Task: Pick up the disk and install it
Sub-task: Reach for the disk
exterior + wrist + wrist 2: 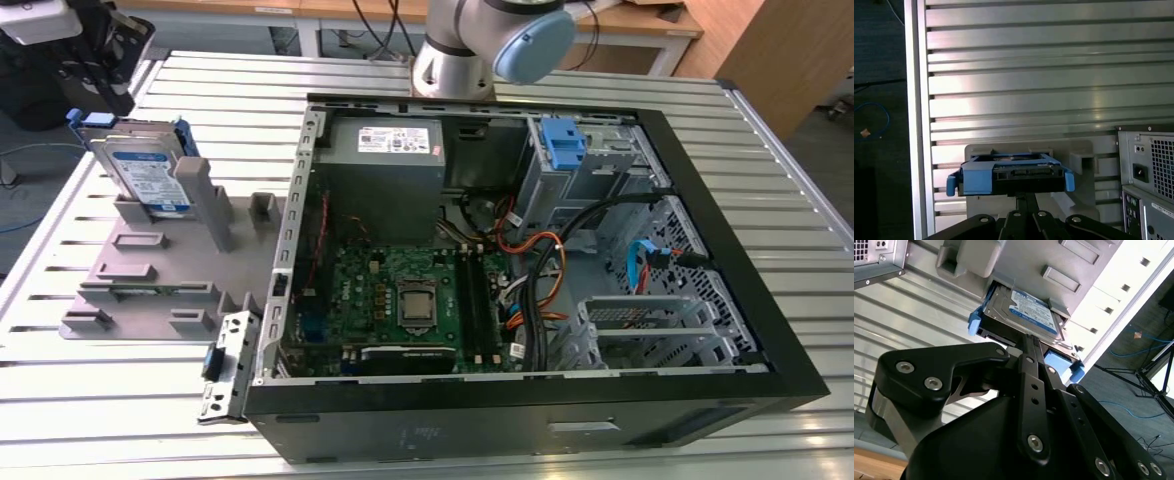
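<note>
Currently, gripper (1029, 340): the black fingers are drawn together so that the tips meet, with nothing clamped between them.
Disk (1011, 172): it lies straight ahead of the closed tips and apart from them. In the first wrist view its connector edge faces the jaws, with a blue plastic rail on either side.
Disk label: in the second wrist view the blue-and-white face is turned up, beyond the fingertips.
Disk seat: it stands on edge, leaning a little, in a slot of the grey fixture (147, 270), untouched by the jaws.
Fixture: a grey moulded plate with raised blocks. It lies on the slatted aluminium table (120, 420) and spreads out past the disk on the side away from the jaws.
Computer case (534, 405): it lies open on the table beside the fixture, off to one flank of the jaws. Its rear panel edges into both wrist views.
Inside the case: a green motherboard (400, 300), a grey power supply (387, 150) and a blue latch (565, 140).
Arm (467, 45): a silver and pale-blue joint rises behind the case, on the far side of the table.
</note>
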Robot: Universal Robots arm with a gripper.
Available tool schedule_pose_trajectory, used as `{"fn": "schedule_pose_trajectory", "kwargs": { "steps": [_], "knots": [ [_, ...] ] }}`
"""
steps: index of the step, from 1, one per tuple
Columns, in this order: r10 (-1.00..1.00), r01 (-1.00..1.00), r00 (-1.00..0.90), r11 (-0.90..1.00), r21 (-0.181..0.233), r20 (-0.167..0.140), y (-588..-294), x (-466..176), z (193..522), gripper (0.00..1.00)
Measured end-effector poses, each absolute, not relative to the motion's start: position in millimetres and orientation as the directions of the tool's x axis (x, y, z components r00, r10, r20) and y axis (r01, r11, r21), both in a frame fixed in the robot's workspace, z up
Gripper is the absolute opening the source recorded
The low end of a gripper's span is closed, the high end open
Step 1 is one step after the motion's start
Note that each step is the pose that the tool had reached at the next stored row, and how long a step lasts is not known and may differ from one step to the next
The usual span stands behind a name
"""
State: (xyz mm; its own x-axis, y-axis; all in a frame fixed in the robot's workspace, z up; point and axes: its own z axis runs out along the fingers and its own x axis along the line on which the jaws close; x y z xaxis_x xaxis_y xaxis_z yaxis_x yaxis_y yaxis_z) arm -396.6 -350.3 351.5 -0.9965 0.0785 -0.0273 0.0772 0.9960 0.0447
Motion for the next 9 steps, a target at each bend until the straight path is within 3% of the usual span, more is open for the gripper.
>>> {"fn": "schedule_pose_trajectory", "kwargs": {
  "steps": [9],
  "knots": [
    [0.078, 0.077, -0.997, 0.996, 0.045, -0.027, -349.0, -399.1, 342.6, 0.11]
  ]
}}
